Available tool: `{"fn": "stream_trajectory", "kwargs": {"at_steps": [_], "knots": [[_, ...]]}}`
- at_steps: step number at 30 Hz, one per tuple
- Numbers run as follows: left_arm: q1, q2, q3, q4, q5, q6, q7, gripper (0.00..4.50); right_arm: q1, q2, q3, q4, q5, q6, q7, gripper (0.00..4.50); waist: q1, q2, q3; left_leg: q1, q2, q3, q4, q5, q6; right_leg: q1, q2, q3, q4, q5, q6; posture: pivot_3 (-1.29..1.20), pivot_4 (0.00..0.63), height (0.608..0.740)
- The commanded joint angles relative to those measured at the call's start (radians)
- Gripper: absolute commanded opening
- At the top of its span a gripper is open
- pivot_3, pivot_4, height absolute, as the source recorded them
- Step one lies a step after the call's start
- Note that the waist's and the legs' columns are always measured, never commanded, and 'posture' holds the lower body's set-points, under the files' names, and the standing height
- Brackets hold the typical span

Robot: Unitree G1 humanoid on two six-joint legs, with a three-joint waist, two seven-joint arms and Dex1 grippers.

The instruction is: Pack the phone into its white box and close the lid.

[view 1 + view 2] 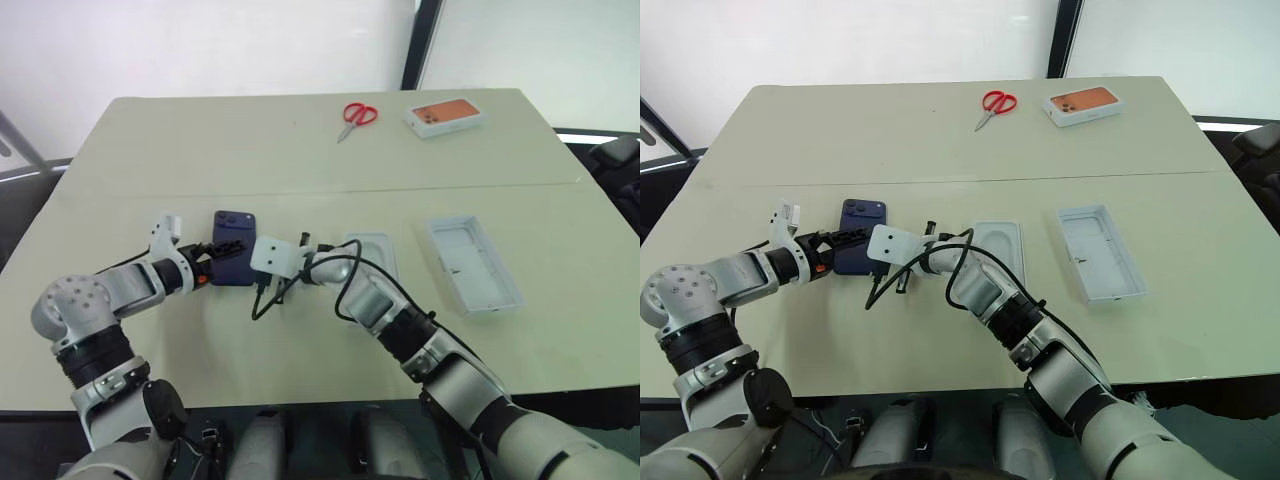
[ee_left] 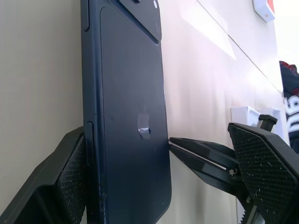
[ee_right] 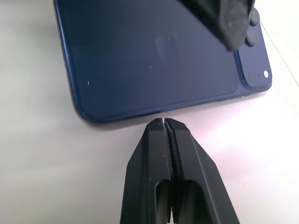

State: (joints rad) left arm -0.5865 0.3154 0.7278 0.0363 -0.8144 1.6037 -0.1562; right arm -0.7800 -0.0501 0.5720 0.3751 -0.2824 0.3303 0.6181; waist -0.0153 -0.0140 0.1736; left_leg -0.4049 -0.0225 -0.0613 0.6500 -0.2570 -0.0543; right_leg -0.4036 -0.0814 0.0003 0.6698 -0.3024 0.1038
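A pale beige table (image 1: 300, 140) fills the head camera picture, with 2 robot arms reaching in from the bottom edge.

The phone (image 1: 233, 260), dark navy with its back facing up and its camera cluster at the far end, lies flat on the table left of centre. The left gripper (image 1: 222, 256) comes in from the lower left with its 2 black fingers spread wide, 1 on each long side of the phone. In the left wrist picture, 1 finger pad (image 2: 70, 182) sits against the phone's edge while the other stands apart from it.

The right gripper (image 3: 163, 122) reaches across from the lower right. Its fingers are pressed together with nothing between them, and their tip rests at the phone's long edge (touching or just short of it, hard to say).

Just right of centre, partly behind the right arm, lies a shallow white tray (image 1: 378, 252). Further right is another white tray-like piece (image 1: 474, 266), open side up. In the upper right lies a white box with an orange phone picture (image 1: 445, 115), and red-handled scissors (image 1: 355, 118) lie near it, to its left.
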Motion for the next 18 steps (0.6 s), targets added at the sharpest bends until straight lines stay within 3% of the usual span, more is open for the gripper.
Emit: {"fn": "stream_trajectory", "kwargs": {"at_steps": [1, 4, 13, 16, 18], "knots": [[-0.012, 0.004, 0.023, 0.028, 0.01, 0.011, 0.002, 3.7, 0.0, -0.001, -0.01, -0.058, -0.008, 0.0, 0.004, 0.0, -0.002, 0.0, 0.0, 0.0, 0.0, 0.0, 0.0, 0.0, 0.0, 0.0, 0.0, 0.0, 0.0, 0.0, 0.0, 0.0, 0.15, 0.74], [-0.017, 0.002, 0.044, 0.042, 0.005, 0.011, 0.005, 2.33, -0.002, -0.004, -0.012, -0.063, -0.013, 0.003, 0.005, 0.0, -0.004, 0.0, 0.0, -0.001, 0.0, 0.0, 0.0, 0.0, 0.0, -0.001, 0.0, 0.0, 0.0, 0.0, 0.0, 0.0, 0.15, 0.74], [-0.032, -0.018, 0.127, 0.07, -0.015, 0.011, 0.027, 2.33, -0.008, -0.011, -0.017, -0.077, -0.017, 0.008, 0.008, 0.0, -0.006, 0.0, 0.0, -0.001, 0.0, 0.0, 0.0, 0.0, 0.0, -0.002, 0.001, 0.0, 0.0, 0.0, 0.0, 0.0, 0.15, 0.74], [-0.033, -0.02, 0.139, 0.071, -0.022, 0.011, 0.033, 1.56, -0.008, -0.017, -0.02, -0.089, -0.017, 0.012, 0.011, 0.0, -0.006, 0.0, 0.0, -0.001, 0.001, 0.0, 0.0, 0.0, 0.0, -0.002, 0.001, 0.0, 0.0, 0.0, 0.0, 0.0, 0.15, 0.74], [-0.035, -0.025, 0.15, 0.074, -0.027, 0.011, 0.038, 0.59, -0.011, -0.027, -0.026, -0.11, -0.017, 0.019, 0.015, 0.0, -0.005, -0.001, 0.0, -0.001, 0.001, 0.0, 0.0, 0.0, -0.001, -0.002, 0.001, 0.0, 0.0, 0.0, 0.0, 0.0, 0.15, 0.74]]}}
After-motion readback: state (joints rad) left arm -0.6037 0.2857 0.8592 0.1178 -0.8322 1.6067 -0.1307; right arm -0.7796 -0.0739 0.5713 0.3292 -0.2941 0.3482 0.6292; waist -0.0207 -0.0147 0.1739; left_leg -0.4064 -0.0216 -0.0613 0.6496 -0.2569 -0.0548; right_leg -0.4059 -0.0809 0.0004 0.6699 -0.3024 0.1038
